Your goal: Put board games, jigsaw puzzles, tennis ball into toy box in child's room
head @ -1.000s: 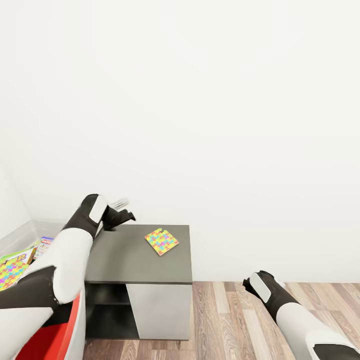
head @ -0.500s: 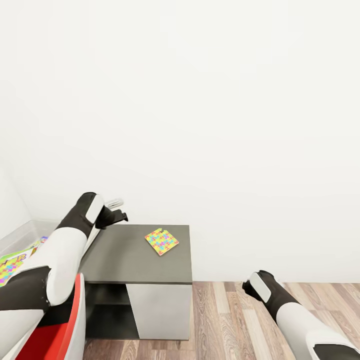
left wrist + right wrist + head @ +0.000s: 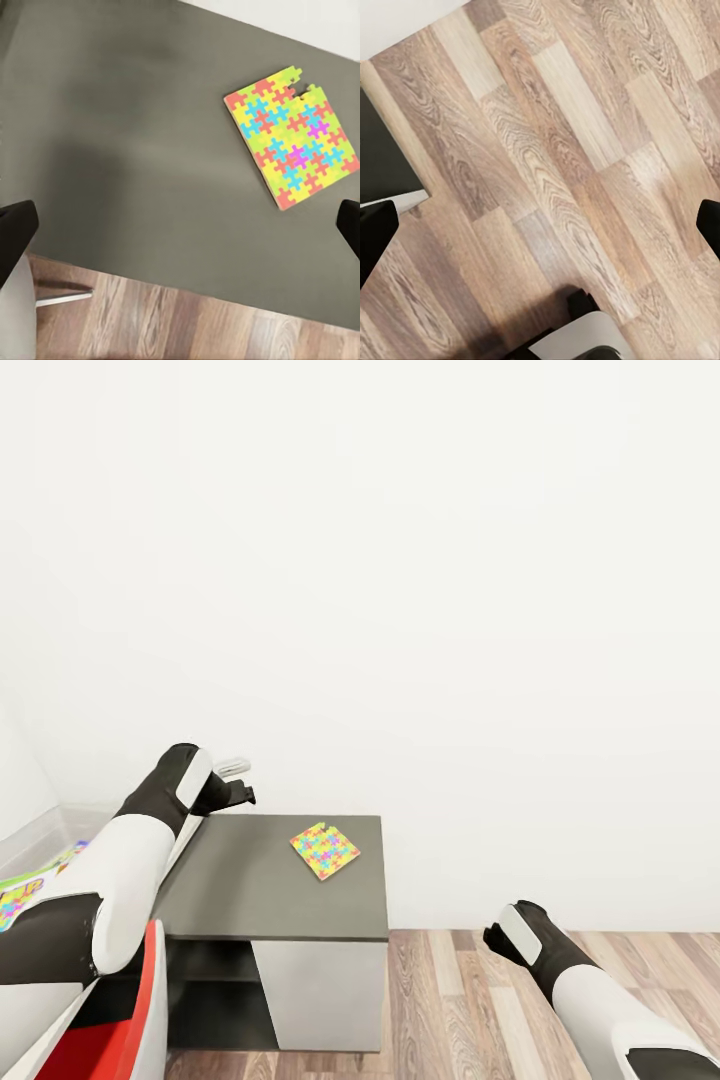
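- Jigsaw puzzle [image 3: 324,850], a thin flat board of interlocking yellow, pink, green and blue pieces with an orange edge, lies flat on the dark grey top of a low side cabinet [image 3: 250,880], towards the cabinet's far right corner and turned at an angle to its edges.
- One corner of the puzzle has a notch where the outline is uneven, clear in the left wrist view [image 3: 291,135].
- The left tool [image 3: 238,792] hovers over the cabinet's far left corner, well apart from the puzzle; in its wrist view the two dark fingertips [image 3: 15,236] sit at opposite sides with bare cabinet top between them, so it is spread wide and holding nothing.
- The right tool [image 3: 540,229] hangs low over the wood-plank floor [image 3: 577,150], to the right of the cabinet; its dark tips stand far apart with only planks between them, wide open and empty.
- At the far left edge of the head view, past the left arm, a grey bin [image 3: 30,838] holds colourful printed flat items [image 3: 25,888]; I can't tell exactly which they are.
- A plain white wall [image 3: 400,560] rises behind the cabinet.
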